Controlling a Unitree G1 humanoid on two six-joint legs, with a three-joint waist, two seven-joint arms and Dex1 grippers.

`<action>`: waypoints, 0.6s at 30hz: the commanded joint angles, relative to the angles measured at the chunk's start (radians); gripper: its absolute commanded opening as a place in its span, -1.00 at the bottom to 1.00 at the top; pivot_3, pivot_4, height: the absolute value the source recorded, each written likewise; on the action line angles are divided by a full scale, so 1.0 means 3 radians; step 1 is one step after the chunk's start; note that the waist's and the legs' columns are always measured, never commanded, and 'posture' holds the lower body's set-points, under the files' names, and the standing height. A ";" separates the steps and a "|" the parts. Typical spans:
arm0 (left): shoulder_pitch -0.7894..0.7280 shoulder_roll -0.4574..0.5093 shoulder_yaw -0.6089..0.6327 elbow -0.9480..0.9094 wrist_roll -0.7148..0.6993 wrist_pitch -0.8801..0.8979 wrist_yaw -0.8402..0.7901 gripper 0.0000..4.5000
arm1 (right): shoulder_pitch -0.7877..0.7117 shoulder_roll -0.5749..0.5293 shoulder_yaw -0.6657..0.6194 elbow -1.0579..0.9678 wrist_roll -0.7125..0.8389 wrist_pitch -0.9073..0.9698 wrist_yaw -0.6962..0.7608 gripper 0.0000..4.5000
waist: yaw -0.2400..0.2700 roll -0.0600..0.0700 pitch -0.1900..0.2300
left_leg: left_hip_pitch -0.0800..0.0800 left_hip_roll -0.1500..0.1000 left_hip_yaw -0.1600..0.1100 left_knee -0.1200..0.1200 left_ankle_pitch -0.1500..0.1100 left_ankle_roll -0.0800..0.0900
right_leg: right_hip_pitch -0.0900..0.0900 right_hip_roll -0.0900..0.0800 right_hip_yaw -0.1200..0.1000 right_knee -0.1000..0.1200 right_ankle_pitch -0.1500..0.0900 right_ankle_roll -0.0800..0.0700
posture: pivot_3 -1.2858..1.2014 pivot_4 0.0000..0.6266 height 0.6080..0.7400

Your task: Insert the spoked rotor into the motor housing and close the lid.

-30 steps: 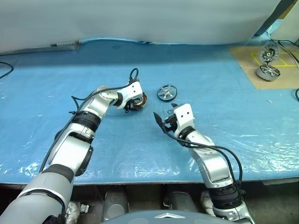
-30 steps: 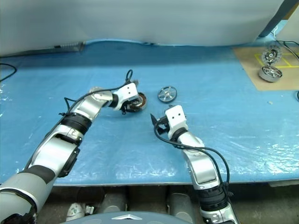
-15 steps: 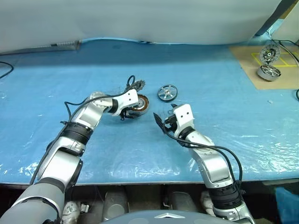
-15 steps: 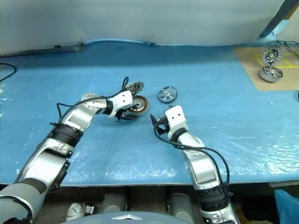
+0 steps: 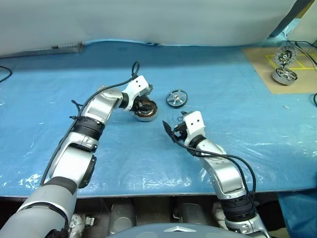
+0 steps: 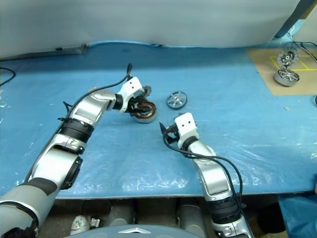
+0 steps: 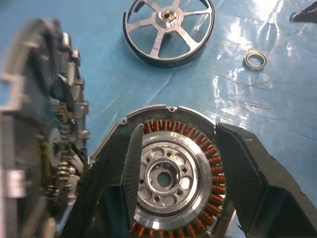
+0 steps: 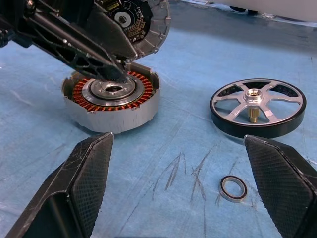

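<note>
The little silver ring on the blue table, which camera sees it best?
The right wrist view: the small ring lies flat between the open right gripper's fingers, near the spoked rotor. The left wrist view shows it smaller; in the left eye view it can barely be made out.

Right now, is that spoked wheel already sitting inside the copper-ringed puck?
No: the wheel lies on the blue sheet apart from the puck, whose copper ring and silver centre are uncovered.

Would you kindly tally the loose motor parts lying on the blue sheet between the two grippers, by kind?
Motor housing with its lid raised: 1
Spoked rotor: 1
Small ring: 1
Total: 3
</note>
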 commanded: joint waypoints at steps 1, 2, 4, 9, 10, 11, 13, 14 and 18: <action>-0.0157 0.0108 -0.0051 -0.0067 -0.0032 0.0004 -0.0227 0.09 | -0.0025 0.0008 -0.0004 -0.0075 -0.0003 -0.0049 -0.0001 1.00 | 0.0002 0.0000 0.0000 | 0.0000 0.0000 0.0000 -0.0001 0.0000 0.0000 | 0.0000 0.0000 0.0000 -0.0001 0.0000 0.0000 | 0.03 -0.52 1.00; -0.0194 0.0138 -0.0056 -0.0082 -0.0067 0.0011 -0.0341 0.09 | -0.0026 0.0006 -0.0006 -0.0073 -0.0004 -0.0049 0.0001 1.00 | 0.0005 0.0000 0.0000 | 0.0000 0.0000 0.0000 -0.0002 0.0000 0.0000 | 0.0000 0.0000 0.0000 -0.0002 0.0000 0.0000 | 0.03 -0.52 1.00; -0.0274 0.0210 -0.0094 -0.0096 -0.0092 0.0027 -0.0557 0.09 | -0.0030 0.0005 -0.0006 -0.0067 -0.0004 -0.0051 0.0002 1.00 | 0.0006 0.0001 0.0001 | 0.0000 0.0000 0.0000 -0.0002 0.0000 0.0000 | 0.0000 0.0000 -0.0001 -0.0005 0.0000 0.0000 | 0.03 -0.52 1.00; -0.0709 0.0239 -0.0205 0.0279 0.0035 0.0010 -0.0716 0.09 | -0.0118 0.0026 -0.0011 0.0015 -0.0005 -0.0066 -0.0001 1.00 | 0.0009 0.0001 0.0001 | 0.0000 -0.0001 0.0000 -0.0004 0.0000 0.0000 | 0.0000 -0.0001 -0.0001 -0.0009 0.0000 0.0000 | 0.03 -0.52 1.00; -0.0802 0.0225 -0.0238 0.0323 0.0058 0.0053 -0.0751 0.09 | -0.0128 0.0028 -0.0011 0.0020 -0.0003 -0.0065 -0.0001 1.00 | 0.0010 0.0000 0.0002 | 0.0000 -0.0001 0.0000 -0.0004 0.0000 0.0000 | 0.0001 -0.0001 -0.0002 -0.0008 0.0001 0.0000 | 0.03 -0.52 1.00; -0.0889 0.0214 -0.0291 0.0373 0.0100 0.0074 -0.0787 0.09 | -0.0144 0.0030 -0.0016 0.0033 0.0000 -0.0063 0.0000 1.00 | 0.0009 0.0000 0.0002 | 0.0000 -0.0001 -0.0001 -0.0003 0.0000 0.0000 | 0.0000 -0.0001 -0.0003 -0.0008 0.0001 0.0001 | 0.03 -0.52 1.00; -0.1003 0.0187 -0.0403 0.0388 0.0180 0.0090 -0.0847 0.09 | -0.0148 0.0029 -0.0014 0.0046 0.0004 -0.0067 0.0007 1.00 | 0.0009 0.0000 0.0002 | -0.0001 -0.0002 -0.0001 -0.0005 0.0000 0.0000 | 0.0001 -0.0001 -0.0002 -0.0010 0.0001 0.0001 | 0.03 -0.52 1.00; -0.1052 0.0164 -0.0448 0.0368 0.0202 0.0127 -0.0884 0.09 | -0.0144 0.0025 -0.0011 0.0043 0.0007 -0.0063 0.0015 1.00 | 0.0009 0.0000 0.0002 | -0.0002 -0.0002 -0.0001 -0.0007 0.0000 0.0000 | 0.0001 -0.0001 -0.0002 -0.0011 0.0001 0.0001 | 0.03 -0.52 1.00; -0.1210 0.0030 -0.0650 0.0238 0.0290 0.0512 -0.1004 0.09 | -0.0137 -0.0008 -0.0022 0.0012 0.0022 -0.0025 0.0051 1.00 | 0.0009 -0.0001 0.0003 | -0.0001 -0.0002 -0.0001 -0.0010 0.0000 0.0000 | 0.0001 -0.0001 -0.0002 -0.0011 0.0002 0.0002 | 0.03 -0.52 1.00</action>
